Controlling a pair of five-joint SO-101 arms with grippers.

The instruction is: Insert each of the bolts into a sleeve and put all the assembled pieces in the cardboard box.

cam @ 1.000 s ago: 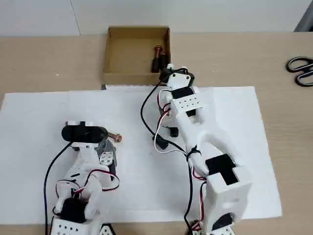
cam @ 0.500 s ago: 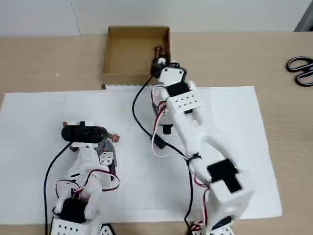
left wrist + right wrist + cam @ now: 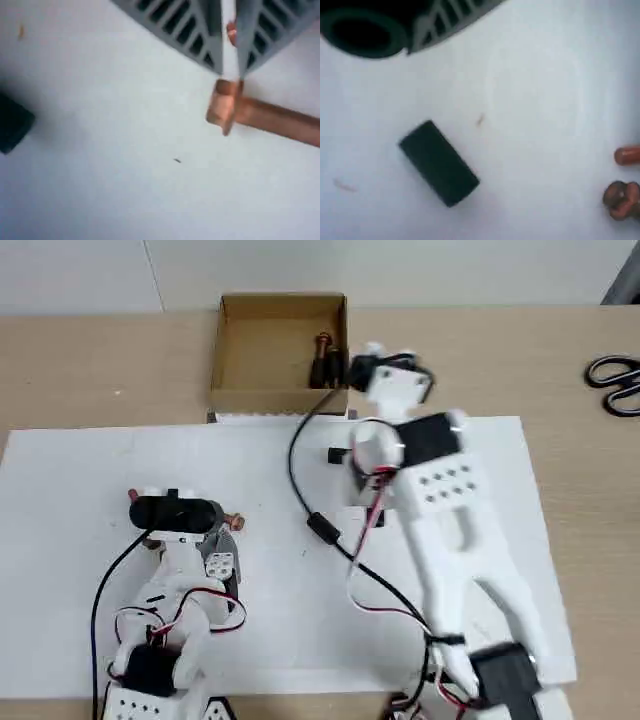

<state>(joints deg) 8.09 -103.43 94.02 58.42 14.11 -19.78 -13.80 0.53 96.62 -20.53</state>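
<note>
One bolt (image 3: 225, 107) is pinched by its head in the closed left hand (image 3: 231, 75), over the paper (image 3: 90, 480). Assembled pieces (image 3: 325, 358) lie in the cardboard box (image 3: 262, 350). The right hand (image 3: 350, 452) hangs near the box above a loose sleeve (image 3: 439, 162); whether it grips anything, I cannot tell.

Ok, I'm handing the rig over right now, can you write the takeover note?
Left gripper: shut on a bolt, gripped at its head, above the paper.
Right gripper: above the paper below the box. A sleeve sits right at it, but whether it is gripped cannot be told.
A loose sleeve lies on the paper nearby.
Done: assembled pieces lie against the box's right wall; the count is unclear.
Left: put the held bolt into a sleeve and box it, then do the other sleeve.
</note>
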